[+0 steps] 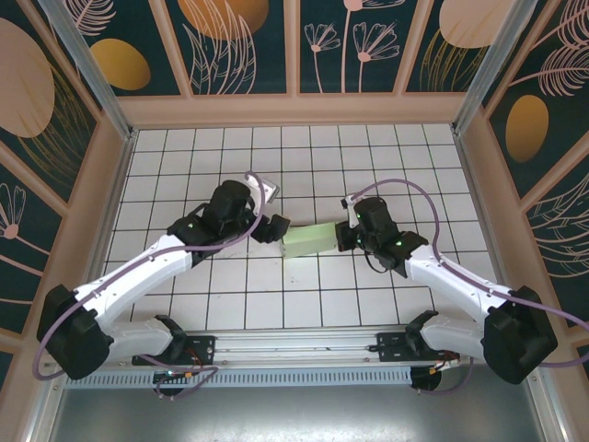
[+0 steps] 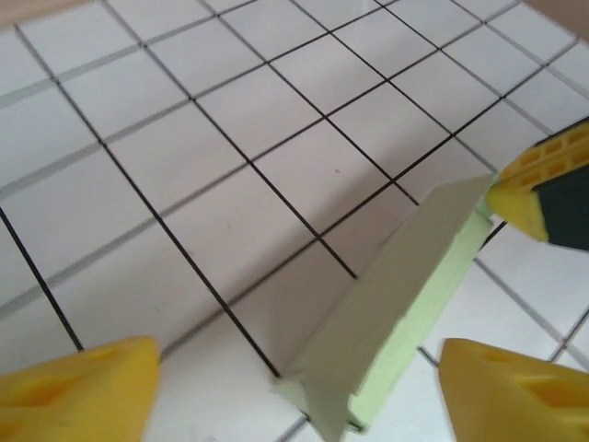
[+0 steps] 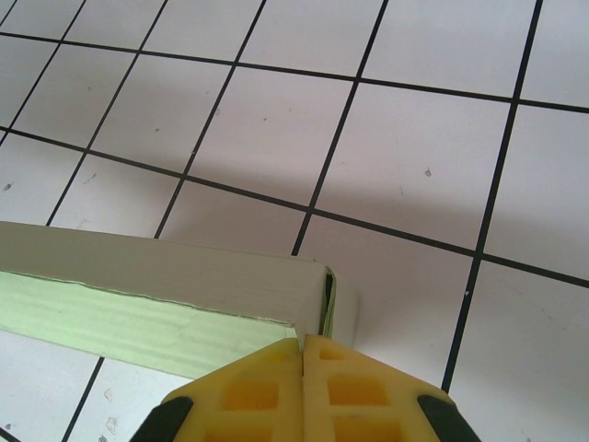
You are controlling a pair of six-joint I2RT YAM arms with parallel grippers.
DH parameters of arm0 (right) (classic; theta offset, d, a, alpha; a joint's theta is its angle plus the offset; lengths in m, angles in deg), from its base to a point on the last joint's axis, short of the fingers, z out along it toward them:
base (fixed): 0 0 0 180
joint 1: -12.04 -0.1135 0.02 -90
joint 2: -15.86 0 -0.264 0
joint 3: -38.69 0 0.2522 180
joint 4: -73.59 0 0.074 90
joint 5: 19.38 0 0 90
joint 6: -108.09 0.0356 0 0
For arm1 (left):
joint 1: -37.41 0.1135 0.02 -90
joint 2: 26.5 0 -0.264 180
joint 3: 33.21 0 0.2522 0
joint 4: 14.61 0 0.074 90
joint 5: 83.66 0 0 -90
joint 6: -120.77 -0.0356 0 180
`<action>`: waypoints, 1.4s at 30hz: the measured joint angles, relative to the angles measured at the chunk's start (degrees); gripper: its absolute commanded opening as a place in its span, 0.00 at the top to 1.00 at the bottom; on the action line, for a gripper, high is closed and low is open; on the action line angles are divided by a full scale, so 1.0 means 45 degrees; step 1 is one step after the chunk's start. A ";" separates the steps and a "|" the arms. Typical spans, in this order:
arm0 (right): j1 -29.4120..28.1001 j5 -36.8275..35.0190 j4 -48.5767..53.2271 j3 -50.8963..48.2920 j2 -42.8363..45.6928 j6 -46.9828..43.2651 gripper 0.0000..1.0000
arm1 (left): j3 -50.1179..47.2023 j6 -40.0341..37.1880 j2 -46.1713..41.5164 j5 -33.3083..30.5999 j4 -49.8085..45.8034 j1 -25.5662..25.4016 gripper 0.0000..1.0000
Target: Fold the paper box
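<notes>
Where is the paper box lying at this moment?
In the top view the paper box lies near the middle of the tiled table, between the open left gripper and the shut right gripper.

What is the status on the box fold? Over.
Left hand open, straddling one end of box. Right hand shut at other end. Box on table, walls up. Nothing in the way.

White gridded table [image 1: 276, 166], paper box [image 1: 313, 241] lying mid-table

You've got a white tabletop [image 1: 248, 295] ruled in black grid lines, evenly lit. Dark teal wall panels [image 1: 368, 64] with botanical prints box it in.
</notes>
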 measured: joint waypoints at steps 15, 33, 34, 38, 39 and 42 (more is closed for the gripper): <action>-0.0024 -0.0194 0.0359 0.0204 -0.0034 0.0287 1.00 | -0.0257 0.1627 0.0860 0.0840 -0.0287 -0.0126 0.64; -0.0024 -0.0233 0.0364 0.0204 -0.0034 0.0384 1.00 | 0.0160 0.1438 0.1967 0.1059 -0.0656 -0.0389 0.75; -0.0024 -0.0233 0.0364 0.0204 -0.0034 0.0384 1.00 | 0.0160 0.1423 0.1967 0.1054 -0.0680 -0.0389 0.74; -0.0024 -0.0233 0.0369 0.0204 -0.0034 0.0384 1.00 | 0.0160 0.1384 0.1977 0.1020 -0.0743 -0.0389 0.74; -0.0024 -0.0233 0.0369 0.0204 -0.0034 0.0384 1.00 | 0.0160 0.1379 0.1987 0.1020 -0.0753 -0.0389 0.76; -0.0024 -0.0233 0.0374 0.0204 -0.0034 0.0384 1.00 | 0.0160 0.1331 0.2025 0.1010 -0.0821 -0.0389 0.79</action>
